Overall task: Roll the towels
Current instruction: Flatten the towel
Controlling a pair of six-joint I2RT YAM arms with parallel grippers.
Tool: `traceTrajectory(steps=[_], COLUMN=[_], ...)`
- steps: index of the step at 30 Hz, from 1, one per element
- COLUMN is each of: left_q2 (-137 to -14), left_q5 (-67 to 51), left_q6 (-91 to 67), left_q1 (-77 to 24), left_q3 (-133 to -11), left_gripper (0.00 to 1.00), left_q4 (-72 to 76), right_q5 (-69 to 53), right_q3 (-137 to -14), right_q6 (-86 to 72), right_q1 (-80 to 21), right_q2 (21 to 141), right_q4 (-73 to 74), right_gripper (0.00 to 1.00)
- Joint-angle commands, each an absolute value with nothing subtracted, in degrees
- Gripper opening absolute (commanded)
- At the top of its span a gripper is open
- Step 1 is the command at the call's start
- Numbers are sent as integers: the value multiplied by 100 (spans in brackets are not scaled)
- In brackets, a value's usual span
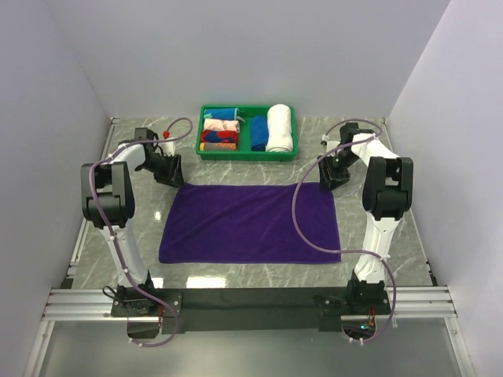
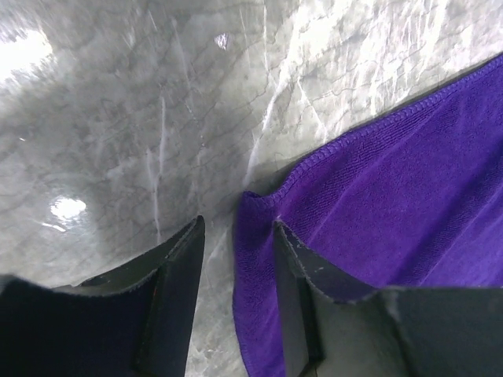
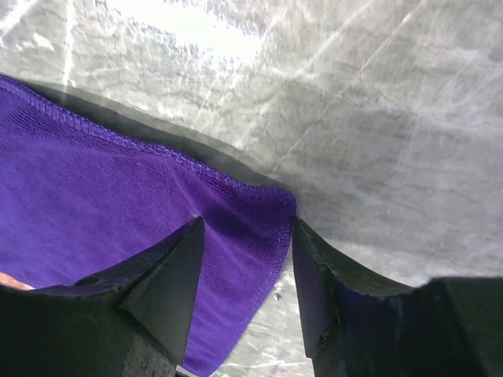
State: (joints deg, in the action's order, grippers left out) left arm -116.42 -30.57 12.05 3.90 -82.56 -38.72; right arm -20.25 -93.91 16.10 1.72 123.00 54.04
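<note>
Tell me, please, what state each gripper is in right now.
Left gripper: open, astride a far corner of the towel, holding nothing.
Right gripper: open, astride the other far corner, holding nothing.

The towel runs off the right and bottom edges of the left wrist view, its corner partly under one finger. From above, the left gripper and right gripper can be made out; the patterned cloths in the tray are too small to read.
</note>
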Motion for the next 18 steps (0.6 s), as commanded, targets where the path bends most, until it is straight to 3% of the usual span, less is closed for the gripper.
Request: traceTrajectory(steps=[1, 12, 18], left_q2=[-11637, -11725, -11751], left_q5=[-3270, -3226, -3226], left_q6=[1090, 958, 923], left_q1=[352, 351, 343], left_q3=[-8200, -8323, -8376], left_gripper=[45, 45, 45], left_q4=[-3744, -3691, -3683], right_q5=[-2328, -2443, -2462], right_q3=[-9519, -10002, -9853], right_q6=[1521, 1222, 1187], right_q1=[246, 580, 536], right_q2=[12340, 12498, 12577], right_q4=[5318, 5370, 5283], right_gripper=[55, 63, 55])
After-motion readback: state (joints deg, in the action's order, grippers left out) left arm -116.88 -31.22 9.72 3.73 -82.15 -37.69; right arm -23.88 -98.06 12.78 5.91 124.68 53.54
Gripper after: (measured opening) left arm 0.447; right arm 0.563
